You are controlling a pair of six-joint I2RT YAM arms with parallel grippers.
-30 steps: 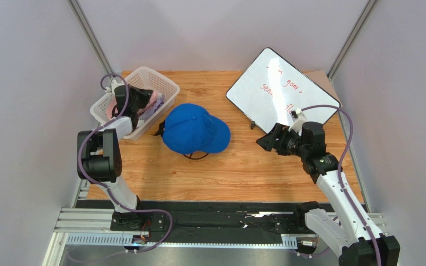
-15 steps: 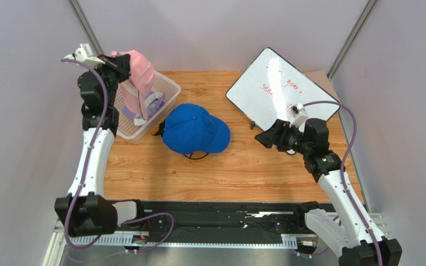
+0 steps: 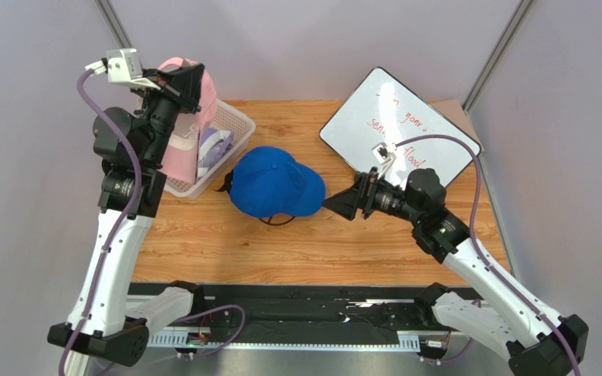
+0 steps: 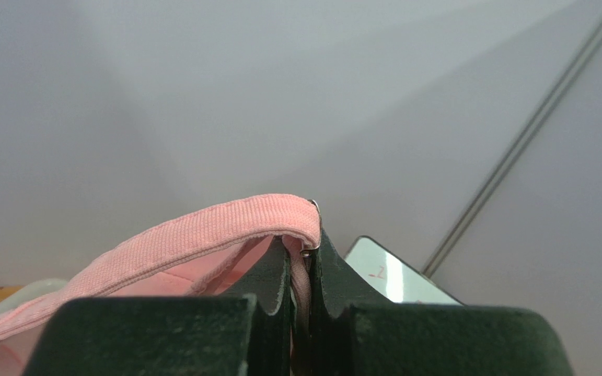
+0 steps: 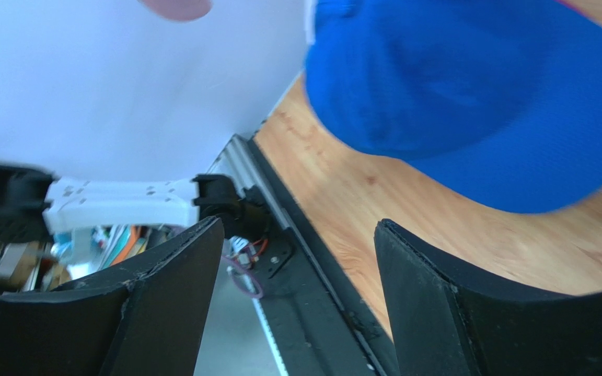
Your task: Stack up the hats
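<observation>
My left gripper (image 3: 189, 81) is shut on the strap of the light pink cap (image 3: 180, 141) and holds it high above the white basket (image 3: 232, 117); the strap (image 4: 202, 231) arches over the closed fingers in the left wrist view. A lavender cap (image 3: 215, 146) lies in the basket. The royal blue cap (image 3: 274, 182) sits on the table's middle over a black wire stand. My right gripper (image 3: 335, 205) is open and empty just right of the blue cap's brim, which shows in the right wrist view (image 5: 469, 86). The magenta and black caps are hidden.
A whiteboard (image 3: 397, 125) with red writing leans at the back right of the wooden table (image 3: 320, 243). The basket stands at the back left. Grey walls close in on both sides.
My left arm has lifted the pink cap out of the basket and raised it higher. My right gripper has moved left towards the blue cap.
</observation>
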